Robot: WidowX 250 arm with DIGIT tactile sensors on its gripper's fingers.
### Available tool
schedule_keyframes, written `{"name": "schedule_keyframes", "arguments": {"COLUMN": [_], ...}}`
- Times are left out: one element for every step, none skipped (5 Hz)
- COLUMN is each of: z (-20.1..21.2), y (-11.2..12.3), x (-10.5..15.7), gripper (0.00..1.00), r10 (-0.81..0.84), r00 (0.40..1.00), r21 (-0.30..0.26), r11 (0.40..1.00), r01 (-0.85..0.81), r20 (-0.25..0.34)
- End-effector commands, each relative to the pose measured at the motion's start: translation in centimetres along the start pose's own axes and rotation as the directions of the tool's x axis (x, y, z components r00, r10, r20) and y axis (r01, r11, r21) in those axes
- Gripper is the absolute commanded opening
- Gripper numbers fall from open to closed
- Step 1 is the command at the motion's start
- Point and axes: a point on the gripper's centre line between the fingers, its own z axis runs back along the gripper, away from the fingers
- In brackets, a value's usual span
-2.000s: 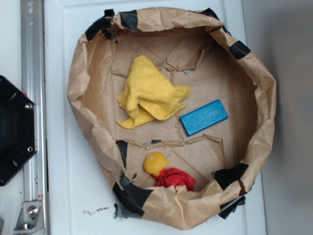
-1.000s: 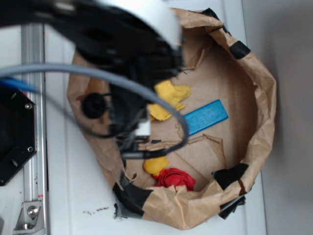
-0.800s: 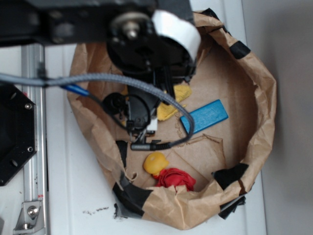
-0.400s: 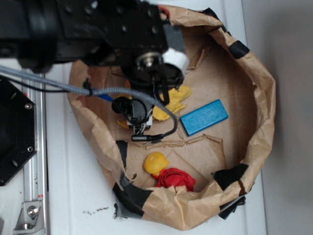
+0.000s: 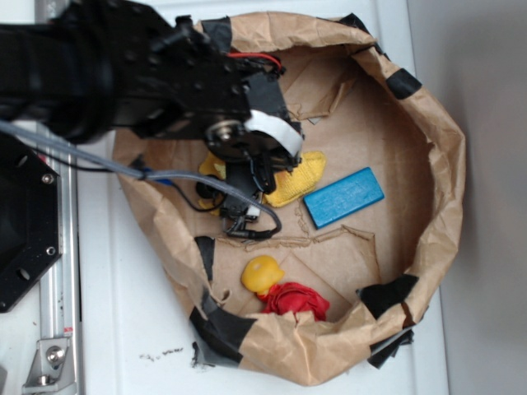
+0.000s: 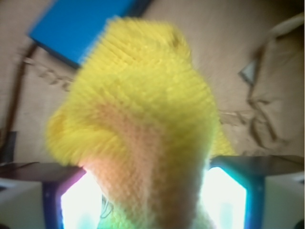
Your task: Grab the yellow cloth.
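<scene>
The yellow cloth (image 5: pixel 301 174) lies crumpled on the floor of a brown paper bowl (image 5: pixel 445 169), left of centre. My arm covers most of it, so only its right part and bits of its left edge show. My gripper (image 5: pixel 247 169) is down on the cloth, its fingertips hidden under the wrist in the exterior view. In the wrist view the yellow cloth (image 6: pixel 143 114) fills the picture and bulges up between the two fingers (image 6: pixel 71 191). These stand wide apart on either side of it, so the gripper (image 6: pixel 148 193) is open around the fabric.
A blue rectangular block (image 5: pixel 343 197) lies just right of the cloth and shows as the blue block (image 6: pixel 78 24) in the wrist view. A small yellow ball (image 5: pixel 262 274) with red fabric (image 5: pixel 295 299) sits at the bowl's front. Raised taped paper walls ring the floor. A black base (image 5: pixel 25 222) stands at left.
The arm has swung in from the upper left and come down over the yellow cloth, covering most of it. The block and ball have not moved.
</scene>
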Motion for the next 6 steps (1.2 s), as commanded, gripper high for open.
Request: {"name": "schedule_keyframes", "arguments": {"z": [5.8, 10.7, 14.9, 15.3, 18.2, 18.2], "y": [1.0, 1.1, 1.3, 0.4, -0.1, -0.7], "x": [3.8, 5.2, 6.2, 5.8, 2.9, 1.9], "gripper": [0.0, 0.0, 0.0, 0.0, 0.0, 0.0], "r10": [0.025, 0.057, 0.081, 0.108, 0.18, 0.183], "r00": [0.997, 0.993, 0.994, 0.994, 0.982, 0.983], "r21": [0.023, -0.009, -0.051, -0.046, 0.054, 0.029], "r11": [0.999, 0.998, 0.996, 0.993, 0.983, 0.983], "r01": [-0.027, -0.056, -0.078, -0.108, -0.177, -0.182], "r20": [0.074, 0.106, 0.07, -0.014, -0.057, -0.019]}}
